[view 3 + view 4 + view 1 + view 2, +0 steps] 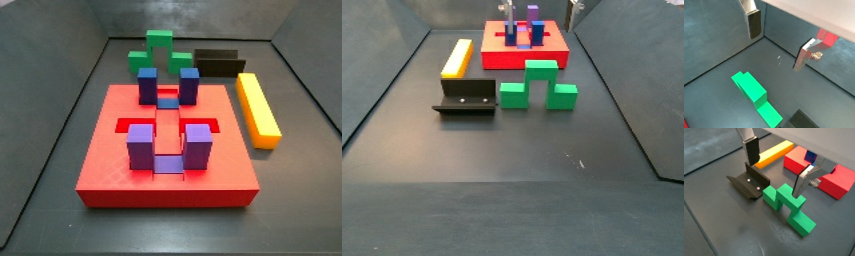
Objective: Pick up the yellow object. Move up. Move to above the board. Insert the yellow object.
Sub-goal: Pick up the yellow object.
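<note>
Currently the gripper [774, 170] hangs above the floor, its 2 flat silver fingers [751, 151] spread wide with nothing between the dark pads. Below sit the black L-shaped fixture [749, 184] and glossy green stepped block [787, 205]. Beyond, the smooth yellow object [775, 153] lies flat beside the red slotted board [167, 155], just apart from it.

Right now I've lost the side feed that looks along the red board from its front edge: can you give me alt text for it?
A red board with purple upright blocks fills the middle of the dark floor. The yellow bar lies flat on the floor beside it, untouched. Behind stand a green stepped block and a black block; the gripper is out of view.
</note>
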Controlling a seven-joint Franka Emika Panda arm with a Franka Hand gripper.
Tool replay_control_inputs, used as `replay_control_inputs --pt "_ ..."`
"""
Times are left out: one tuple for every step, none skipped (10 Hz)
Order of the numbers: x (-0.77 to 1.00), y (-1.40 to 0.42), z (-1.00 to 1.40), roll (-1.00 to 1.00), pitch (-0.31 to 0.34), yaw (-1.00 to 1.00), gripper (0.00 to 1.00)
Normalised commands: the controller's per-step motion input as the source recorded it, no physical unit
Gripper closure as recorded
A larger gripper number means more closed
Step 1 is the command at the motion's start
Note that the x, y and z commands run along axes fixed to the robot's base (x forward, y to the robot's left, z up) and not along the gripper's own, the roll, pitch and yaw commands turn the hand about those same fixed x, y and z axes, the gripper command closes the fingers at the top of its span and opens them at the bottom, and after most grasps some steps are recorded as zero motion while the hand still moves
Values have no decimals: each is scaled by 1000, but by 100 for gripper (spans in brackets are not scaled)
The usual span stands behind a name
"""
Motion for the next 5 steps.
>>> replay_control_inputs --pt "163 -217 26 71 49 -11 0" --pt "0 0 -91 0 0 0 0" --pt "229 -717 -189 49 0 -103 0" --pt "391 -986 0 73 0 0 0" --pt "469 -974 31 46 0 0 0"
